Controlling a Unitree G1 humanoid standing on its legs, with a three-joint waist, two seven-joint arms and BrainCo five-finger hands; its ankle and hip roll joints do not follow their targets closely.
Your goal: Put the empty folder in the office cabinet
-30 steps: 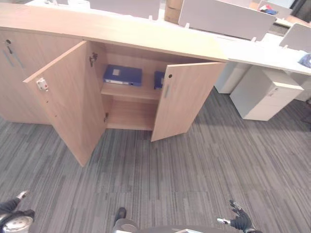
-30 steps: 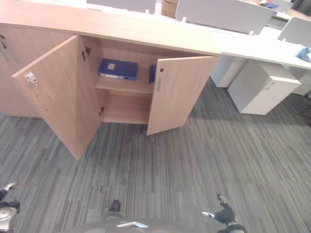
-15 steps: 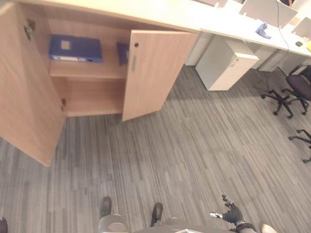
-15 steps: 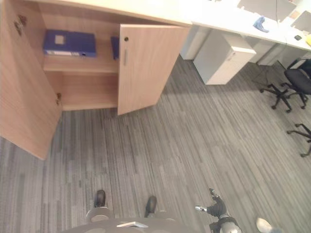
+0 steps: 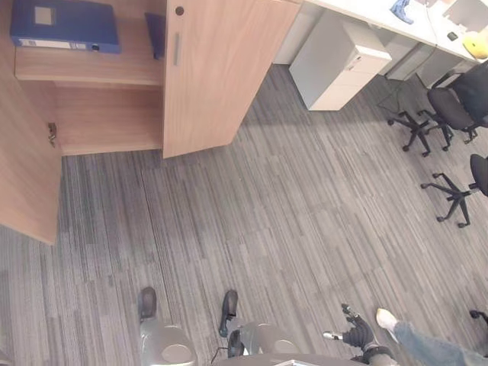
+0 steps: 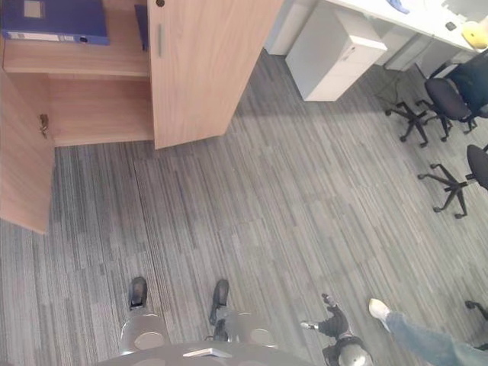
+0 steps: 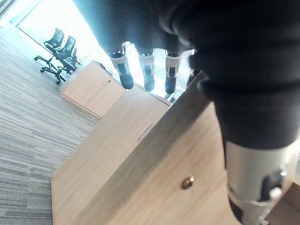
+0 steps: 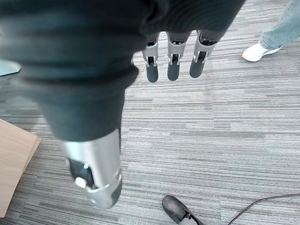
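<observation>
With the view swung right off the open cabinet (image 5: 114, 99) and its shelved blue folder (image 5: 65, 27), both hands, left hand (image 7: 145, 70) and right hand (image 8: 173, 61), hang straight-fingered and empty, so the placing looks done.

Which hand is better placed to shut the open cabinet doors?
Left, probably. The cabinet sits on the robot's left, and the left hand hangs open close to a door. The right hand hangs open over carpet, away from the cabinet.
</observation>
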